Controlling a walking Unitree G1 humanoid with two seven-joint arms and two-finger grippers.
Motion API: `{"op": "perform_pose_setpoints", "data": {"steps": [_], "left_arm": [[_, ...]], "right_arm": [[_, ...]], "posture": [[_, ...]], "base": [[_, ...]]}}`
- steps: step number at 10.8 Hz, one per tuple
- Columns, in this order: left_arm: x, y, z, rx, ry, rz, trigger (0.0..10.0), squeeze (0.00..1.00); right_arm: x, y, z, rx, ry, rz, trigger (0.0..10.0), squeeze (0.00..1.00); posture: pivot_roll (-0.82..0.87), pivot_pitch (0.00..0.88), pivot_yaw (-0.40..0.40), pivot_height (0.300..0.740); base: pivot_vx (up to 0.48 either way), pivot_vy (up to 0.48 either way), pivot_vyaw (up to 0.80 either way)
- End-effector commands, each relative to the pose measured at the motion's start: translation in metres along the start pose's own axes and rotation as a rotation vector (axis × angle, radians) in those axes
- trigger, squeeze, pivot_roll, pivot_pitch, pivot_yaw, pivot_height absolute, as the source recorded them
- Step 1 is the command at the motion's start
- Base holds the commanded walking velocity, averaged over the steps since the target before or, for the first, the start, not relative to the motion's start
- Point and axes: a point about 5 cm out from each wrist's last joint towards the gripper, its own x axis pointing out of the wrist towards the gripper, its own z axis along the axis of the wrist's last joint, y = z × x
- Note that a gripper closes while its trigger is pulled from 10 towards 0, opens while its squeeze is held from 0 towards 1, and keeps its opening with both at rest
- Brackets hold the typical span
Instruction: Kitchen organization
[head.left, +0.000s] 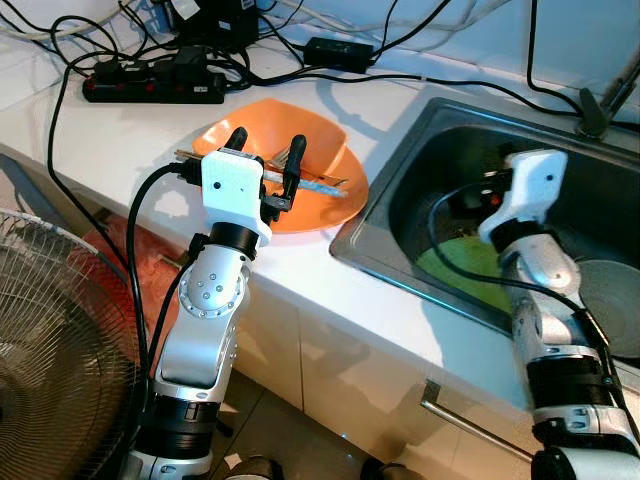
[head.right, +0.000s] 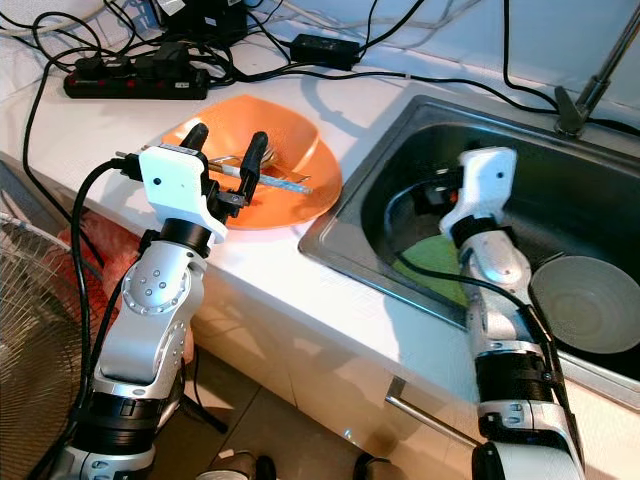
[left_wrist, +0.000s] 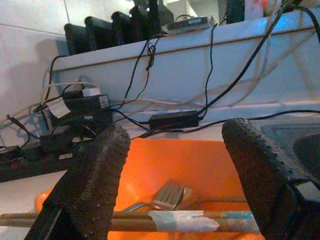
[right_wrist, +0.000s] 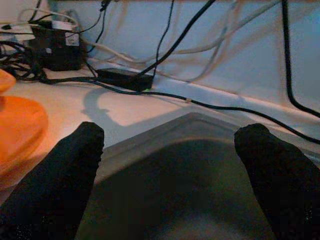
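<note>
An orange plate (head.left: 322, 198) lies on the white counter left of the sink (head.left: 445, 125). On it rest a fork (left_wrist: 161, 196) and long chopsticks (left_wrist: 192, 220) with a pale label. My left gripper (head.left: 266, 155) hovers just above the plate, open, the chopsticks running crosswise beneath both fingers and nothing between them. My right gripper (right_wrist: 170, 170) is open and hangs above the sink, facing its back wall; in the eye views its white wrist housing hides the fingers. A green plate (head.left: 462, 268) and a grey bowl (head.right: 585, 302) lie in the sink bottom.
A black power strip (head.left: 150, 85), an adapter (head.left: 340, 50) and many cables crowd the back of the counter. The faucet base (head.left: 598, 112) stands behind the sink. A wire fan (head.left: 50, 340) stands on the floor at my left. A cupboard handle (head.left: 470, 420) juts out below.
</note>
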Motion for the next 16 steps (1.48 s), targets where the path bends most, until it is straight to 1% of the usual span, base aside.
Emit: {"op": "perform_pose_setpoints", "data": {"steps": [1,2,3,4,5,6,7,8,9,10,12,13,14,15,16], "left_arm": [[-0.002,-0.001,-0.001,0.017,0.012,-0.01,10.0,0.0],[-0.005,-0.009,0.019,0.175,-0.054,-0.13,10.0,0.0],[-0.008,-0.016,0.033,0.277,-0.104,-0.222,10.0,0.0],[-0.012,-0.02,0.041,0.271,-0.121,-0.288,10.0,0.0],[-0.017,-0.022,0.04,0.267,-0.116,-0.307,10.0,0.0],[-0.021,-0.024,0.036,0.264,-0.091,-0.316,10.0,0.0],[-0.032,-0.028,0.024,0.301,-0.033,-0.342,10.0,0.0],[-0.037,-0.024,0.016,0.405,0.002,-0.345,10.0,0.0],[-0.039,-0.019,0.003,0.619,0.043,-0.378,10.0,0.0],[-0.041,-0.016,-0.006,0.721,0.071,-0.407,10.0,0.0],[-0.041,-0.018,-0.009,0.774,0.064,-0.425,10.0,0.0],[-0.042,-0.02,-0.011,0.796,0.064,-0.438,10.0,0.0],[-0.041,-0.02,-0.012,0.806,0.058,-0.431,10.0,0.0],[-0.04,-0.021,-0.012,0.808,0.054,-0.431,10.0,0.0],[-0.04,-0.023,-0.013,0.805,0.049,-0.432,10.0,0.0]], "right_arm": [[-0.002,-0.001,-0.001,0.007,-0.005,0.006,10.0,0.0],[-0.004,-0.007,0.0,0.0,-0.004,0.001,10.0,0.0],[-0.005,-0.01,-0.001,-0.003,0.0,-0.003,10.0,0.0],[-0.005,-0.009,-0.003,0.0,0.006,-0.005,10.0,0.0],[-0.003,-0.005,-0.004,0.011,0.003,0.002,10.0,0.0],[-0.002,-0.004,-0.003,0.014,0.001,0.004,10.0,0.0],[-0.002,-0.004,-0.004,0.019,0.001,0.003,10.0,0.0],[-0.002,-0.004,-0.005,0.023,0.004,0.001,10.0,0.0],[-0.002,-0.003,-0.007,0.03,0.007,0.0,10.0,0.0],[-0.001,0.001,-0.008,0.037,0.005,0.004,10.0,0.0],[-0.001,0.003,-0.008,0.055,0.002,0.016,10.0,0.0],[-0.003,0.002,-0.009,0.046,0.009,0.031,10.0,0.0],[-0.009,0.0,-0.01,0.022,0.019,0.106,10.0,0.0],[-0.011,-0.001,-0.011,0.004,0.025,0.131,10.0,0.0],[-0.016,-0.01,-0.011,0.004,0.037,0.145,10.0,0.0]], "posture": [[0.06,0.124,0.013,0.74],[0.07,0.125,0.009,0.74],[0.08,0.126,0.006,0.74],[0.09,0.125,0.004,0.74],[0.1,0.124,0.003,0.74],[0.1,0.124,0.003,0.74],[0.1,0.119,0.005,0.74],[0.11,0.119,0.005,0.74],[0.11,0.119,0.005,0.74],[0.11,0.12,0.013,0.74],[0.11,0.115,0.017,0.74],[0.1,0.111,0.019,0.74],[0.1,0.104,0.022,0.74],[0.09,0.102,0.022,0.74],[0.09,0.095,0.023,0.74]], "base": [[0.0,0.0,0.0],[0.0,0.0,0.0],[0.0,0.0,0.0],[0.0,0.0,0.0],[0.0,0.0,0.0],[0.0,0.0,0.0],[0.0,0.0,0.0],[0.0,0.0,0.0],[0.0,0.0,0.0],[0.0,0.0,0.0],[0.0,0.0,0.0],[0.0,0.0,0.0],[0.0,0.0,0.0],[0.0,0.0,0.0],[0.0,0.0,0.0]]}}
